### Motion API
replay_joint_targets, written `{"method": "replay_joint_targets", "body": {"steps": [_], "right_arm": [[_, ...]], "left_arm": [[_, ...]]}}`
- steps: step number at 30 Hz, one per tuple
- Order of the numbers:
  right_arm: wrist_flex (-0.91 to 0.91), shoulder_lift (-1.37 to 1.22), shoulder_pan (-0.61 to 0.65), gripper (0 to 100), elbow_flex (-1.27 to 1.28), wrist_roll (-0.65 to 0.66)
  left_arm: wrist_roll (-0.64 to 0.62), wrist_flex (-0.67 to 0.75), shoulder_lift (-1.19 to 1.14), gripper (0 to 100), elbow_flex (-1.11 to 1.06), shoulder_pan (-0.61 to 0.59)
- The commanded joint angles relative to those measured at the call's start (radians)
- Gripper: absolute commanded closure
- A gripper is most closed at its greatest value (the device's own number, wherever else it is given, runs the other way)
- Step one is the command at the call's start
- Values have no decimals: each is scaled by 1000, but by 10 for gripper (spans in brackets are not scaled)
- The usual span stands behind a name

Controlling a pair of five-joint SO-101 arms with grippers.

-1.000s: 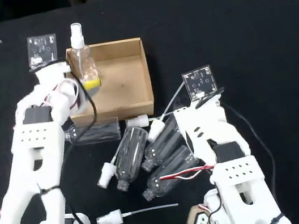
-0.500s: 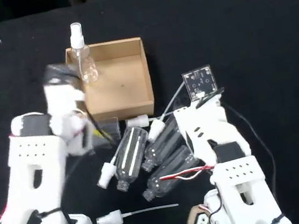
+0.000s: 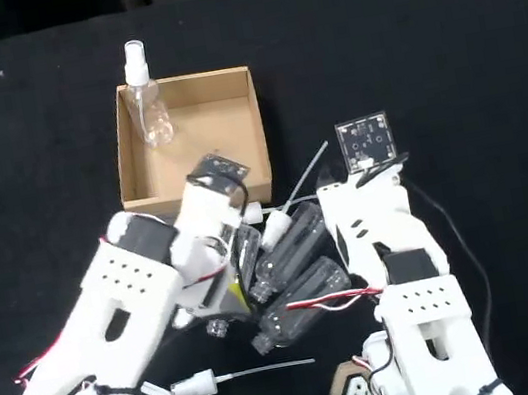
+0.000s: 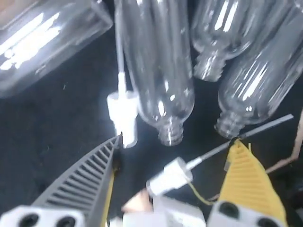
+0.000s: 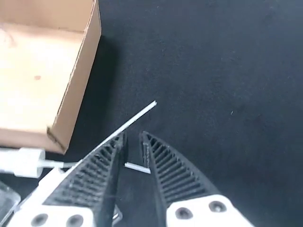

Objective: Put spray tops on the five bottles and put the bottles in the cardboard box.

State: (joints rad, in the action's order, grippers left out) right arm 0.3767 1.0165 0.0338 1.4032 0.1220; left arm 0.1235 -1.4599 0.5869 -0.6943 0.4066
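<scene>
Bottles (image 3: 297,243) without tops lie heaped on the tabletop (image 3: 446,76) beside the cardboard box (image 3: 254,128); the left claw (image 4: 176,142), spread wide over one bottle neck (image 4: 171,135) and a loose spray top (image 4: 123,116), should centre on a single piece before closing, while the right claw (image 5: 133,135) hangs barely parted.

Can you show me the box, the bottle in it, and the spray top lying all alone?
cardboard box (image 3: 219,139), high view, one bottle inside.
bottle (image 3: 150,118), high view, clear body.
lone spray top (image 3: 195,384), high view, white head.
</scene>
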Motion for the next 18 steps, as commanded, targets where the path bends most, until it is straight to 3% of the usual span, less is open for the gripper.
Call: {"method": "replay_joint_targets", "body": {"steps": [1,12,18], "right_arm": [[-38,-1,-23,976,-10,3],[-40,1,-21,976,-10,3],[-40,1,-20,976,-10,3]], "left_arm": [[11,158,31,675,-58,44],[11,488,26,675,-280,38],[11,534,31,676,-326,38]]}}
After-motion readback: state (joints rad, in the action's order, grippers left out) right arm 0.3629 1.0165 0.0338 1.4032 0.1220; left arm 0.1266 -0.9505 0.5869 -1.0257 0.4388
